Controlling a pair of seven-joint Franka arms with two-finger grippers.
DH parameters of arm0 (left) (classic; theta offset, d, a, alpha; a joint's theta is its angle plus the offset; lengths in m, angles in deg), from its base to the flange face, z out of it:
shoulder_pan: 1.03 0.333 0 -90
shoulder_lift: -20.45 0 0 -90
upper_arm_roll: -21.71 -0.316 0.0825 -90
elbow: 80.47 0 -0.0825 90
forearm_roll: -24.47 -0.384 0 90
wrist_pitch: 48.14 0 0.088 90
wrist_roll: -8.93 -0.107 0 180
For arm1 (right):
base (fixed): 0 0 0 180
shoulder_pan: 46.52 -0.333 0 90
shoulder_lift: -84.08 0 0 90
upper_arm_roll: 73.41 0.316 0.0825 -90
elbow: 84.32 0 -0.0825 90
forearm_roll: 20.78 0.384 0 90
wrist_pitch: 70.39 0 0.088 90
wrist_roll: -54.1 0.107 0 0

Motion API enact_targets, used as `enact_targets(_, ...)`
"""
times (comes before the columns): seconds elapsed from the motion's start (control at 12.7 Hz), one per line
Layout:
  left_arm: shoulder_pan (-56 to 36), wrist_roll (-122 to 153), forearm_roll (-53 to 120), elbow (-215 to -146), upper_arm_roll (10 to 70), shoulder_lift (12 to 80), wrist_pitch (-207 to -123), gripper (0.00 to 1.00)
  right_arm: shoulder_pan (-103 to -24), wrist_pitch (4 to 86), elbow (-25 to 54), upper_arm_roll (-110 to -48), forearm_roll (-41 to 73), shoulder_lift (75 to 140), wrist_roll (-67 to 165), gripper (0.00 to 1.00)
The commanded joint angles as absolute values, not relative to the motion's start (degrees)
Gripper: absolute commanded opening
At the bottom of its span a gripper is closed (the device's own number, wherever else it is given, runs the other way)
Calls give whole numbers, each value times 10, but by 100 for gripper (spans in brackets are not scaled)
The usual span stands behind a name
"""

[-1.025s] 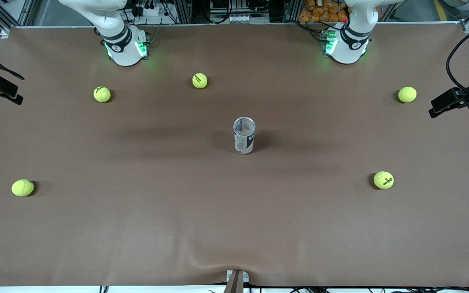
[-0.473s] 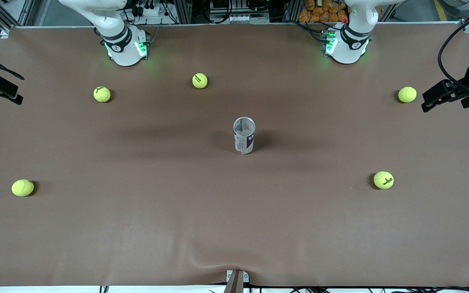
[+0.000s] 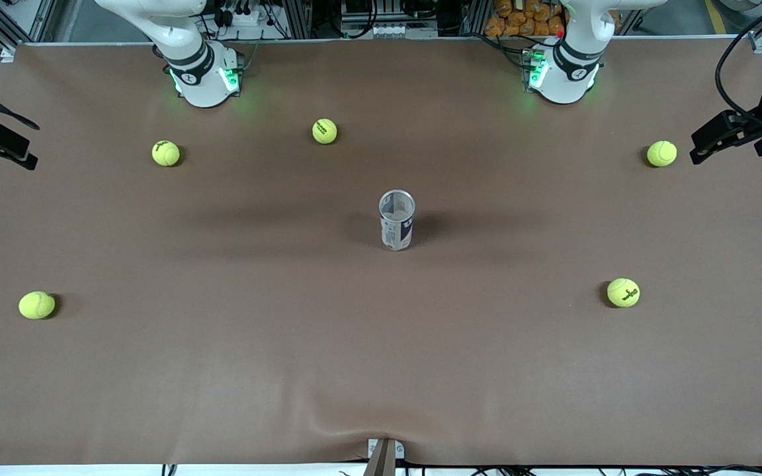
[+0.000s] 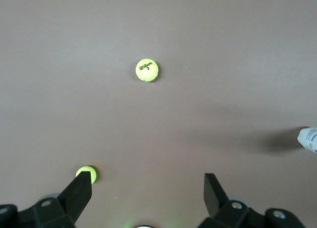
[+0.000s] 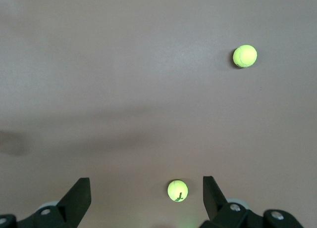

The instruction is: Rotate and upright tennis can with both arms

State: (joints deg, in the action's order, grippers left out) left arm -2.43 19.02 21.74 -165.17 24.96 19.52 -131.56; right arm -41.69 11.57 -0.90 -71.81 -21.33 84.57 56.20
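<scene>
Where the brown tabletop (image 3: 222, 370) comes nearest the front camera, its covering ripples slightly around a small metal bracket (image 3: 384, 453) at the edge. Farther in, two tennis balls lie well apart, one (image 3: 36, 305) toward the right arm's end and one (image 3: 623, 292) toward the left arm's end. The tennis can (image 3: 397, 220) stands upright near the middle of the tabletop, open silvery rim up, well apart from both sets of fingers and touched by nothing. Farther still lie three more balls: one (image 3: 166, 153) and another (image 3: 325, 131) toward the right arm's end, and one (image 3: 661, 153) toward the left arm's end.

The left gripper (image 4: 147, 187) hangs in the air over the left arm's end of the tabletop, its fingers (image 4: 79, 191) spread wide and empty; in its wrist view one ball (image 4: 87, 173) shows just beside one fingertip, another (image 4: 147, 70) lies well clear of the fingers, and a sliver of the can (image 4: 309, 139) sits at the frame's edge. The right gripper (image 5: 146, 197) hangs over the right arm's end, fingers (image 5: 78, 196) likewise wide apart and holding nothing, with a ball (image 5: 178, 190) showing between them on the tabletop below.

Along the farthest edge stand the green-lit arm bases (image 3: 204, 79), with an aluminium frame, cables and equipment past them.
</scene>
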Motion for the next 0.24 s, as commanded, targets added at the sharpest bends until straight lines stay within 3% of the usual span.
enact_targets(0.0, -30, 175, 217, -1666, 242, 178, -1318, 100, -418, 112, -8, -717, -220, 840, 574, 100)
enact_targets(0.16, -31, 175, 220, -1666, 237, 171, -1314, 100, -418, 112, -8, -716, -219, 840, 574, 100)
